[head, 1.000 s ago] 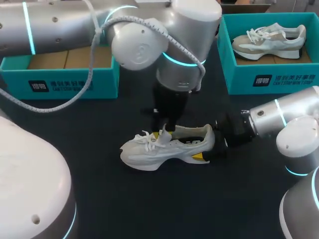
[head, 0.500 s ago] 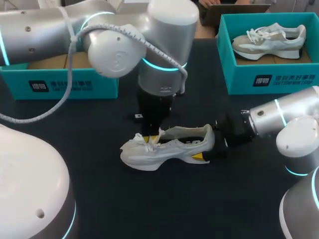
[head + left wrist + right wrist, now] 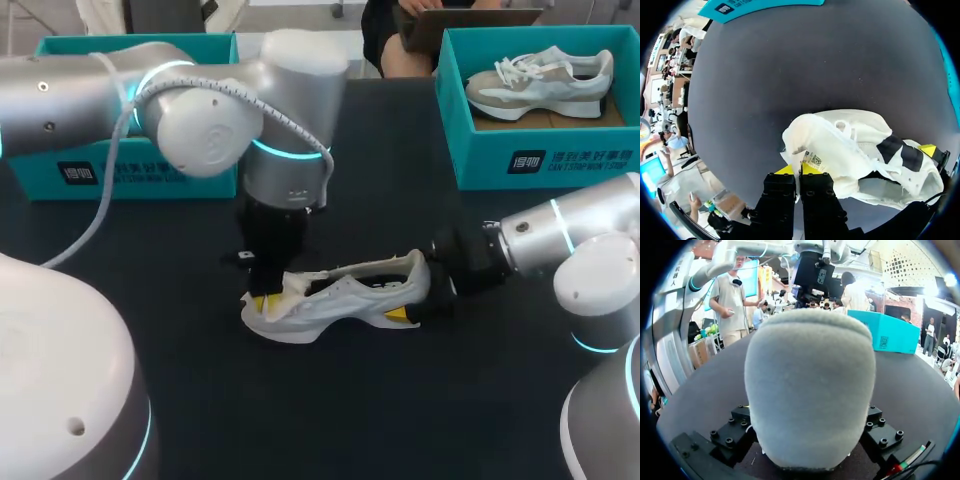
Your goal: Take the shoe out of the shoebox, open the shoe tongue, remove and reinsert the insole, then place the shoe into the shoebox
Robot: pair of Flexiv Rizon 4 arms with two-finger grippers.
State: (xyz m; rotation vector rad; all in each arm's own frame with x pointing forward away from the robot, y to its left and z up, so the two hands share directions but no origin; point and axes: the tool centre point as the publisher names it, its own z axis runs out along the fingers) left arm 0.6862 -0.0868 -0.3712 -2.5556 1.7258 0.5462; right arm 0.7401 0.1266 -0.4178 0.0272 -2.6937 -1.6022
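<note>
shoe (image 3: pixel 340 295) out on table (image 3: pixel 400 400), R end effector (image 3: pixel 420 300) clamped on heel, L end effector (image 3: pixel 268 297) pinched shut on tongue (image 3: pixel 820 145); tongue-opening underway imo, insole (image 3: pixel 385 284) swap + reboxing not yet done.

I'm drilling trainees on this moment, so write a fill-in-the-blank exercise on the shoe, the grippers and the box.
1. The white shoe stands on the dark ___, outside any box.
2. The right gripper grips that shoe at its ___.
3. The left gripper pinches the shoe's ___.
4. A second shoe lies in the teal shoebox at the head view's ___.

Missing words: table; heel; tongue; right.
</note>
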